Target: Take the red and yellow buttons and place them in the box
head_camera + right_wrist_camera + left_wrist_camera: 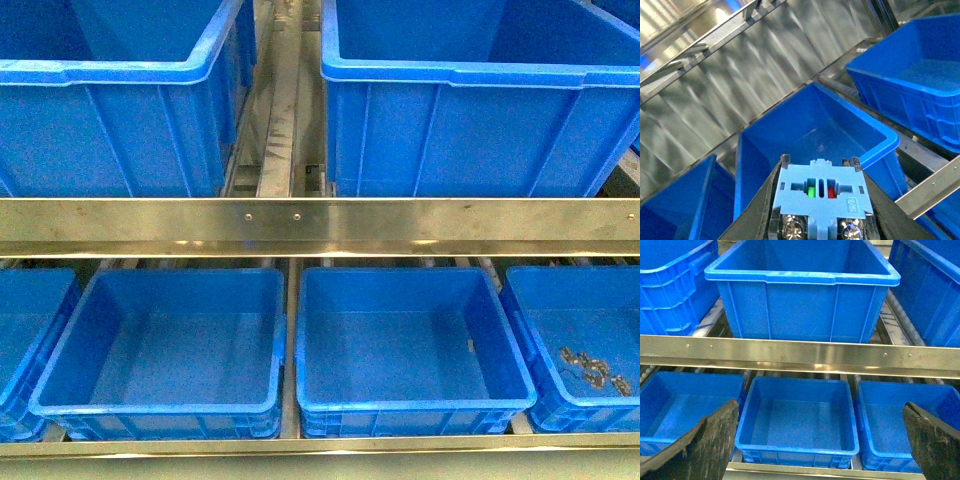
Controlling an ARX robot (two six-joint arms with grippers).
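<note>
**Button unit gripped above a bin**

Our right gripper (820, 220) was closed on a pale blue button unit (821, 197) with green and red indicators, held above a blue bin (805, 135). We judged it best to lower it well inside the rim, clear of the walls. Our left gripper (820, 440) was spread wide and empty over the lower bins (797, 415), below the steel rail (800, 354)
</note>
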